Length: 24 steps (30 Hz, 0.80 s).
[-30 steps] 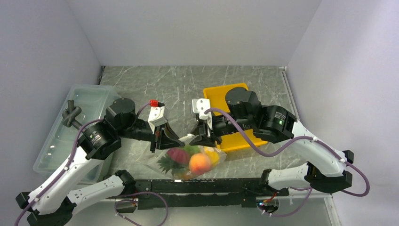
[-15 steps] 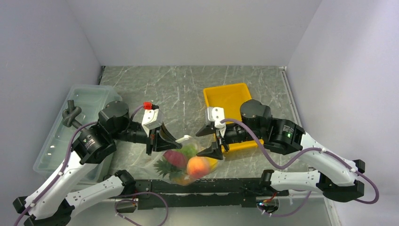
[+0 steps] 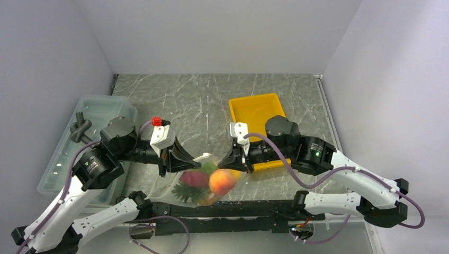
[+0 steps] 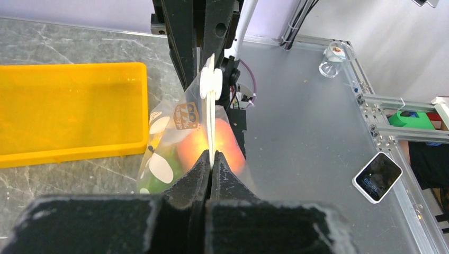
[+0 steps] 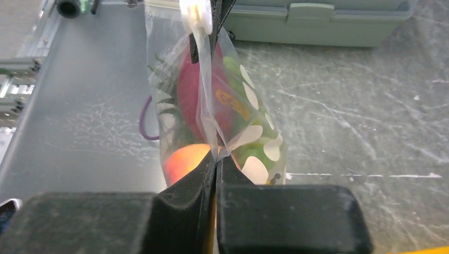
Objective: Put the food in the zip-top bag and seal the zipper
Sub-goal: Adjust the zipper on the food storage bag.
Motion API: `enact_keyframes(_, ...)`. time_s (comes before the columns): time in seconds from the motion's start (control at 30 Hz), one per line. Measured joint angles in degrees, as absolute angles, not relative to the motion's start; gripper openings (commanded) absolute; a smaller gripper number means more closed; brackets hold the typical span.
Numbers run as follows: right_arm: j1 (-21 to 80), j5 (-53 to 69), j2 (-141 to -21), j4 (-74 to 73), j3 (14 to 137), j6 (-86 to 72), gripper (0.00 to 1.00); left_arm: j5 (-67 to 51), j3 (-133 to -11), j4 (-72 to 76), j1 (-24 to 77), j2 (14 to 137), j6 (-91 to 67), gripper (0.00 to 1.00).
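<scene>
Loading looks done, we're on the seal step. Left pincer (image 4: 210, 156) is pressed together on one end of the zipper (image 4: 211, 121), and right pincer (image 5: 216, 159) is clamped on the clear film just below the slider at the opposite end; the strip runs from the left pincer to the slider. The zip-top bag (image 3: 206, 180) hangs below that line over the near edge of the bench (image 3: 201, 100), between the two arms; can't tell if its bottom touches the surface. Inside I can see the peach fruit (image 3: 222, 182), dark red piece (image 3: 194, 177), pineapple (image 3: 181, 191) with its crown toward the left arm, and green bunch (image 3: 211, 167) up near the mouth. Nothing visible in the yellow tray (image 3: 259, 108) just beyond the right arm, and no food outside the bag. Bin (image 3: 100, 114) sits far left with its lid on. Edge-on from both wrist views the two lips of the strip sit together, but I can't confirm the track is locked along its full length. My read on the next move: anchor one end and slide the other pincer along the strip with firm squeeze. The film is thin and crinkly, so keep tension or it will bunch. The bulging fruit near the mouth may push the lips apart.
</scene>
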<state>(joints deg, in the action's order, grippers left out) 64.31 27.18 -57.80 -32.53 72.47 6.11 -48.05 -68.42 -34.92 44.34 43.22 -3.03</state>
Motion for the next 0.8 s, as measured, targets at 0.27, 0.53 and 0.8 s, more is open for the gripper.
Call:
enact_keyframes(0.27, 64.31, 27.55, -55.16, -30.17, 70.63, 5.45, 0.44, -47.18, -68.42, -34.33, 44.34, 42.44, -3.33, 0.0)
enact_keyframes(0.53, 64.2, 27.03, -52.25, -30.33, 70.81, 5.15, 0.65, -47.97, -68.71, -34.11, 44.29, 41.21, -3.75, 0.0)
enact_keyframes(0.8, 64.2, 27.55, -57.1, -30.41, 77.45, 5.78, 0.67, -49.41, -68.82, -34.2, 44.29, 42.81, -3.77, 0.0)
